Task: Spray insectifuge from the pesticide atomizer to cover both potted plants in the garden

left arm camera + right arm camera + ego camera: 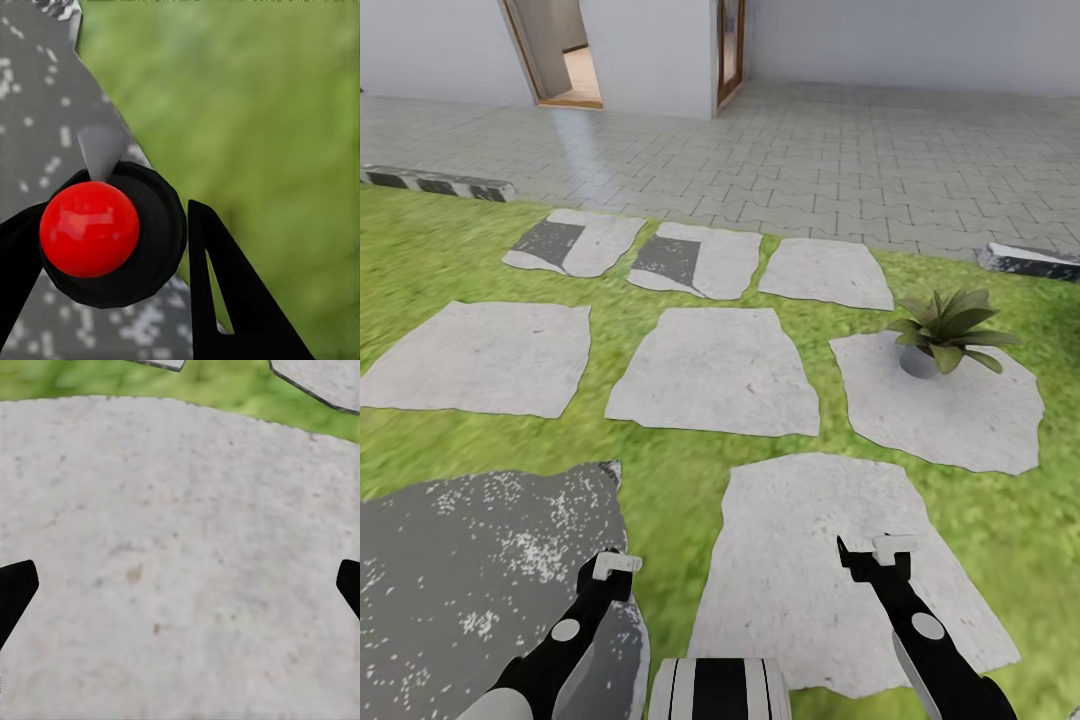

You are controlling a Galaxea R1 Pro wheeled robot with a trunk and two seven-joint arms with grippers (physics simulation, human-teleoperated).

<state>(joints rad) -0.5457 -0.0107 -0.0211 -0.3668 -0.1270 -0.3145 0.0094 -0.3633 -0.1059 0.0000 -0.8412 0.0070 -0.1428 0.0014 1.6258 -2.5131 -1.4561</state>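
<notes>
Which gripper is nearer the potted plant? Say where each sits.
Right. The right gripper sits below and slightly left of the potted plant in the head view; the left gripper is farther left.

lawn (660, 440): green, mid-frame | stepping stones (715, 370): pale grey slabs set in it | potted plant (948, 335): on right-hand slab | paved terrace (810, 150): grey, across upper frame

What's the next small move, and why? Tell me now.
Probably roll forward and right toward the potted plant: it sits on a stepping stone well beyond the right end effector, which hangs open over a nearer stone.
</notes>
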